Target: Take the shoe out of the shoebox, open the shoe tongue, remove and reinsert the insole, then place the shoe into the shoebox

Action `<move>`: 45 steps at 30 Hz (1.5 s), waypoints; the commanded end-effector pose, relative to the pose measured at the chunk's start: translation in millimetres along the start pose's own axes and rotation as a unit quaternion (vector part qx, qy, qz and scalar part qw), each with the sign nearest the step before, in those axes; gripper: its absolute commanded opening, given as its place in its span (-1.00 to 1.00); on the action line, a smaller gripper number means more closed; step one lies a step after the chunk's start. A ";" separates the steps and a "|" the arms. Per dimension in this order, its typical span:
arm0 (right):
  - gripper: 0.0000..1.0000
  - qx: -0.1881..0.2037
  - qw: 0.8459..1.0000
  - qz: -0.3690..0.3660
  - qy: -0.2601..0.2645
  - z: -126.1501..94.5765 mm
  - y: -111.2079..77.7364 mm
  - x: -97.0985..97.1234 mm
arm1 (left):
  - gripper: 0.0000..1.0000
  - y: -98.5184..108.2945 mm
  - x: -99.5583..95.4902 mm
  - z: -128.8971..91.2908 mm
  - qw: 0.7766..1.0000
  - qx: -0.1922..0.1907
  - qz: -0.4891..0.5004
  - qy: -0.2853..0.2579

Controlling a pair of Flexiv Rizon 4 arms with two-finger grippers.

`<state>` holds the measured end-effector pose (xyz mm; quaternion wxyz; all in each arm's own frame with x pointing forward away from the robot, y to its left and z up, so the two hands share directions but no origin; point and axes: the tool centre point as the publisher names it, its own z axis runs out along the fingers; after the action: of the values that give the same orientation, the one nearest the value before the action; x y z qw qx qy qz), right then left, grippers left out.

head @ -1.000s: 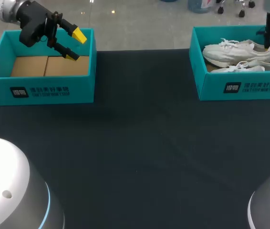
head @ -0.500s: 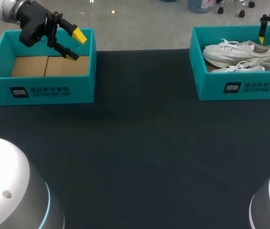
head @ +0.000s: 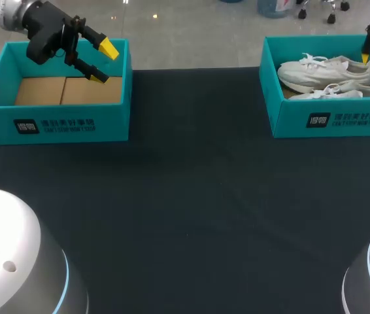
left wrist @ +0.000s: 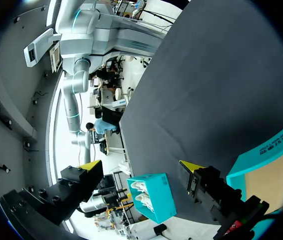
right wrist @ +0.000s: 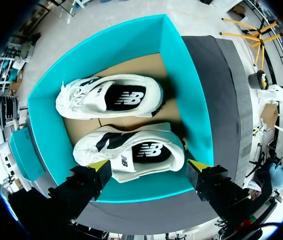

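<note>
Right hand [right wrist: 146, 172] released, fingers spread wide, hovering above the near shoe [right wrist: 131, 150]; second shoe [right wrist: 109, 96] just beyond, both in the teal shoebox [right wrist: 189, 105]. This fits either a pickup or a finished return. Left hand [head: 97, 61] also released, parked over the other box [head: 54, 118] on the counter [head: 191, 196].

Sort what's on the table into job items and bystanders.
Job items: two white shoes lying in the right teal shoebox; right gripper, open, hanging above them.

Bystanders: left teal shoebox, holding no shoe; left gripper, open, over it; black table.
</note>
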<state>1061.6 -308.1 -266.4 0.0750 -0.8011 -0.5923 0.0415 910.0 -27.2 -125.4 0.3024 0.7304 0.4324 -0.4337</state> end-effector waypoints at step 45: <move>1.00 -0.109 0.990 -0.060 -0.062 11.9 -116.5 23.8 | 1.00 32.1 -5.8 -48.9 0.872 -0.280 -0.398 -0.052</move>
<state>960.2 -250.6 -257.6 -0.0376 -0.7635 -0.6440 0.0301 962.6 -2.3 -97.9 0.2919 0.3784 0.7455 -0.4646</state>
